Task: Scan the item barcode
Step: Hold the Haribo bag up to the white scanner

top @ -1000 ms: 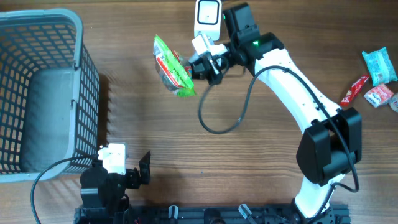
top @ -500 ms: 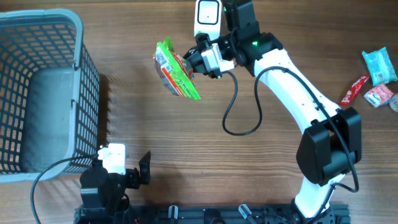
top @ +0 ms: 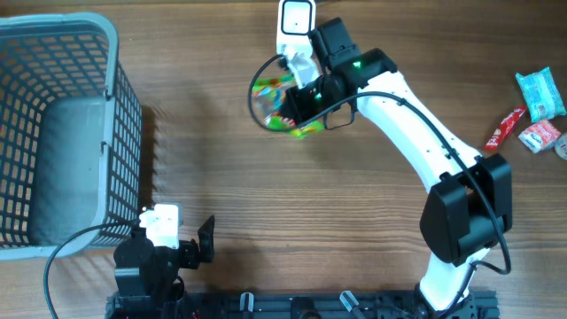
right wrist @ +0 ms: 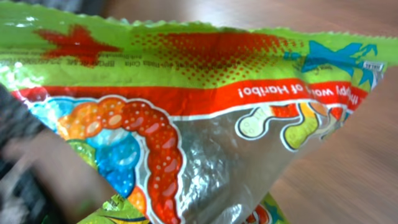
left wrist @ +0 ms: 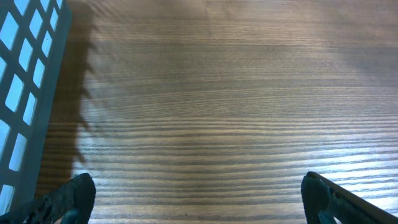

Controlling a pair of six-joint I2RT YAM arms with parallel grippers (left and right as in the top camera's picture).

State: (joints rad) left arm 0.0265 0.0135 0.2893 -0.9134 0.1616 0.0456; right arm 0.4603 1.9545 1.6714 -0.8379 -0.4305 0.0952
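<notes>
the right gripper is clenched on a crinkly green, red and clear plastic candy bag, gripping it at the bag's right side. in the overhead view the bag sits at the far middle of the brown wood-grain table, just below and slightly left of the white box-shaped scanner at the table's far edge. a thin black cable curves past the bag's left side.

in the right wrist view the bag fills almost the whole frame, its zigzag-cut edge at the top, printed lettering upside down, and coloured gummy shapes drawn around a clear window. the lower left of that view is too blurred to make out the fingers.

the left gripper rests at the near left of the table, released and spread wide; its black fingertips show only at the bottom corners of the left wrist view, with bare wood between them.

a grey plastic lattice basket stands at the left edge, well apart from the bag. a light blue packet, a red stick-shaped packet and a pink and white packet lie together at the far right.
</notes>
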